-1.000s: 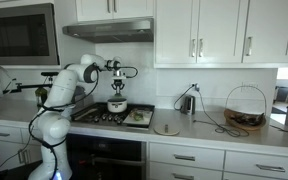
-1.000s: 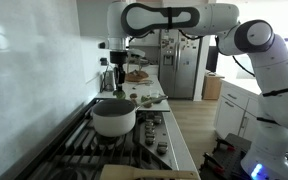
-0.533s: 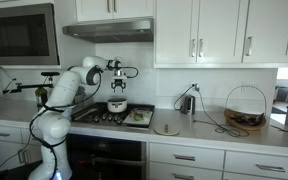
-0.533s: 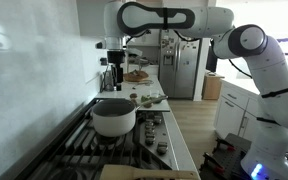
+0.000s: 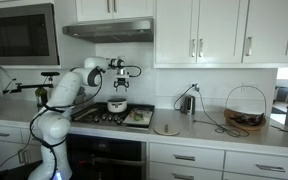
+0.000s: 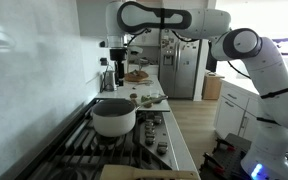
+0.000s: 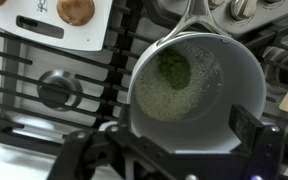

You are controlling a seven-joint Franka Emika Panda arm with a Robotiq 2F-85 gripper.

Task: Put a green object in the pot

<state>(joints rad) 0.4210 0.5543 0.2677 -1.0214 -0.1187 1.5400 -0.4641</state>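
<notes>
The pot is small, round and whitish, and stands on the stove grate. On its bottom lies a green object, free of the fingers. My gripper hangs straight above the pot, open. Both dark fingers are above the rim, and nothing is between them. In both exterior views the gripper is a short way above the pot.
A white board with round brownish food items lies beside the pot. The black stove grates and a burner surround it. Farther along the counter are a steel vessel, a round plate and a wire basket.
The gripper has risen a little above the pot and its jaws have spread apart. The pot has not moved.
</notes>
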